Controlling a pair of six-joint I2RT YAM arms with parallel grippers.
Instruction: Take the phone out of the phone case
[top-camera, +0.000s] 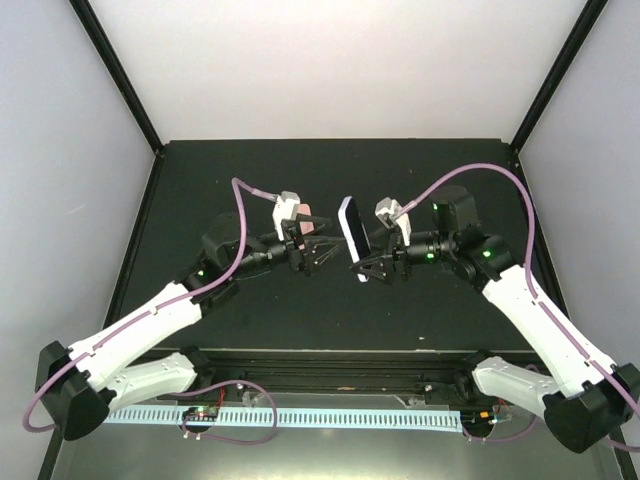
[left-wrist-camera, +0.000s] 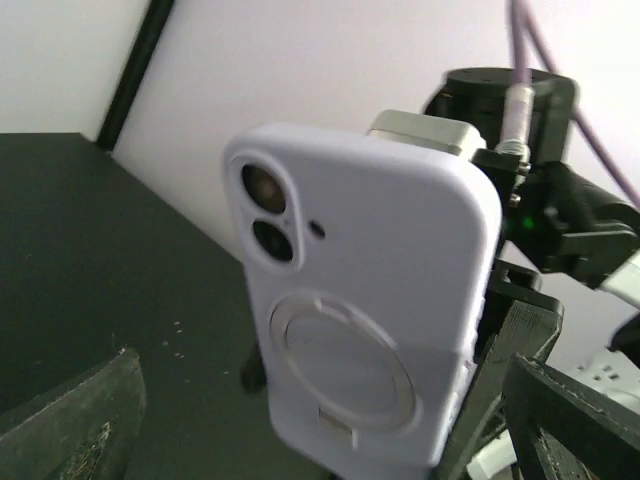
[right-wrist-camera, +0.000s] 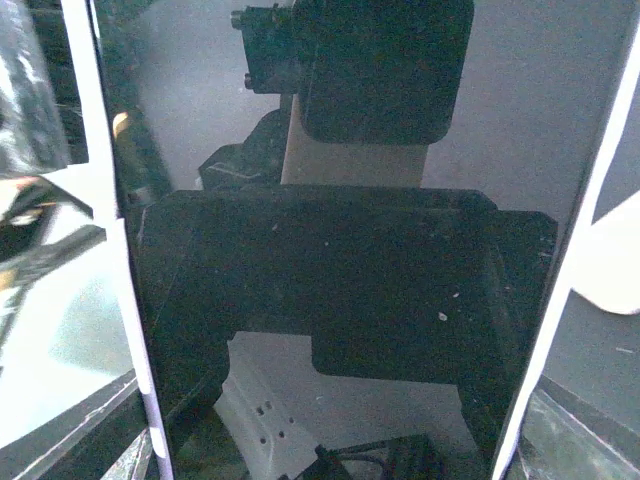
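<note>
Phone case: one pale lavender phone case (left-wrist-camera: 370, 300), raised between the two arms over the middle of the black table (top-camera: 250, 320). Whether its lower end touches the table cannot be told.
Phone: one phone (right-wrist-camera: 340, 250), seated inside the case. Its dark glass fills the right wrist view, with the pale case rim down both sides.
Long axis: roughly upright and slightly tilted, with the camera end at the top.
Facing: the screen faces the right arm and the back of the case faces the left arm.
Back details: two lenses (left-wrist-camera: 265, 215) in one raised cutout, and one round ring (left-wrist-camera: 340, 360) below them.
Right gripper: the right gripper (top-camera: 368, 265) sits at the lower part of the case, with a finger (left-wrist-camera: 510, 340) against one long edge. The fingers flank both long edges and clamp the case.
Left gripper: the left gripper (top-camera: 322, 255) is near the back of the case but apart from it, with its fingers spread wide and nothing between them.
Count: one phone, one case, two arms, two grippers.
</note>
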